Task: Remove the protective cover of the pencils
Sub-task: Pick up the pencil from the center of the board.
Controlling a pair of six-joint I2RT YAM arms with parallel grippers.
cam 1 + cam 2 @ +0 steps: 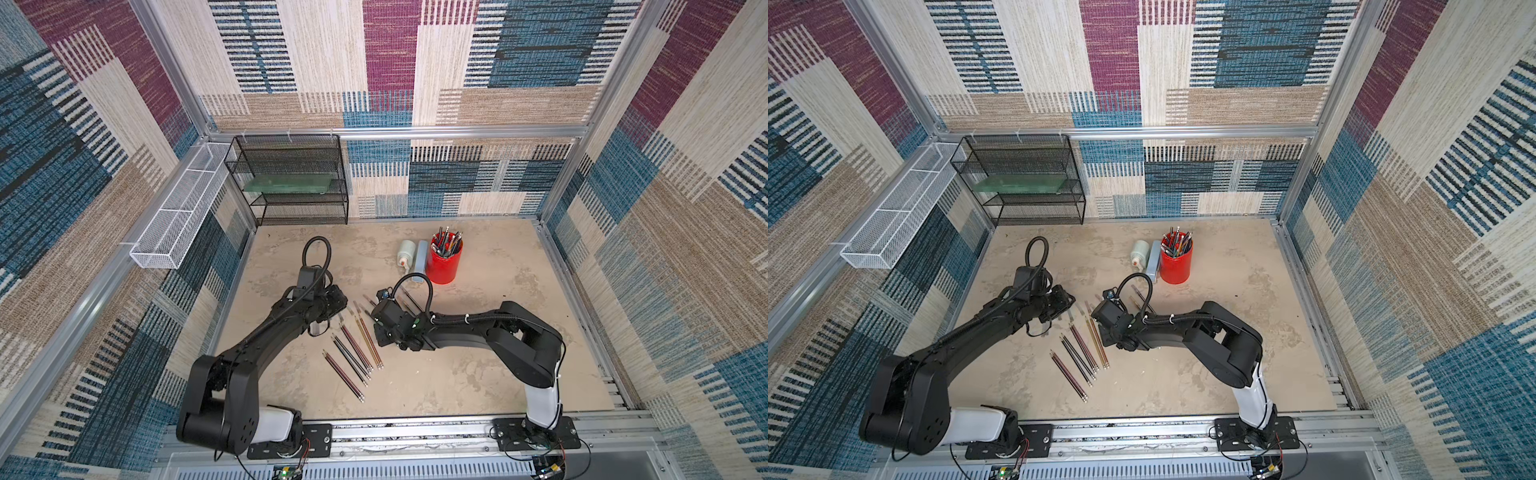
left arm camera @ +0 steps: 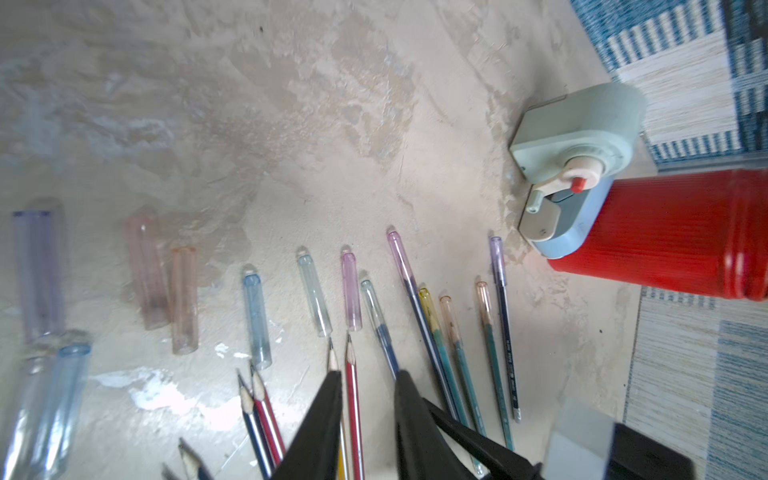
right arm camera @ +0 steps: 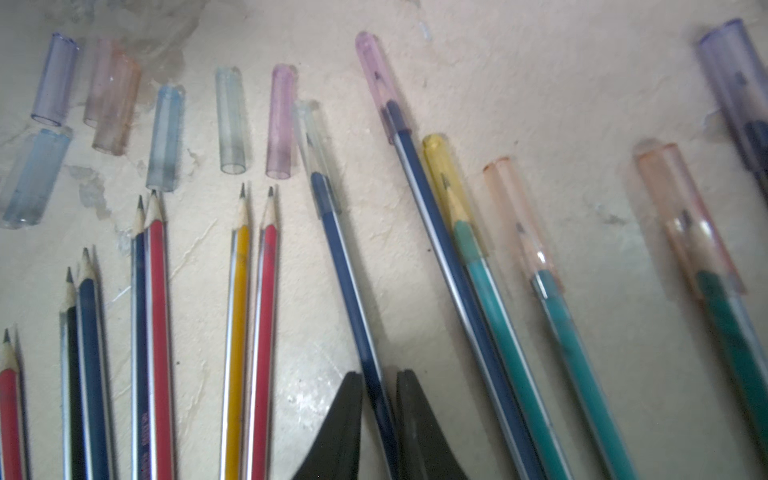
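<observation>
Black right end effector point(image 3: 379, 376), lowered, straddles blue pencil point(image 3: 345, 266).

I log slim striped wooden pencils point(image 3: 264, 291), red, navy, yellow, teal; translucent pastel plastic caps point(image 3: 232, 120); ribbed red plastic cup point(image 2: 665, 232).

— Where are the pencils point(image 1: 1084, 346)?
— Flat on the table point(image 1: 1225, 291), fanned side by side on a slant, between the ends of the left arm point(image 1: 967, 334) and the right arm point(image 1: 1183, 332). A few poke out behind the right arm's wrist.
— And further back?
— A red cup point(image 1: 1177, 268) stands upright, stuffed with pens point(image 1: 1177, 243). A grey-blue block point(image 1: 1154, 262) sits just beside it, then a pale roundish thing point(image 1: 1139, 252).
— The corner?
— A black wire shelf point(image 1: 1038, 214) with a green slab point(image 1: 1021, 183) on a middle level. A white wire basket point(image 1: 892, 226) runs along the side wall.
</observation>
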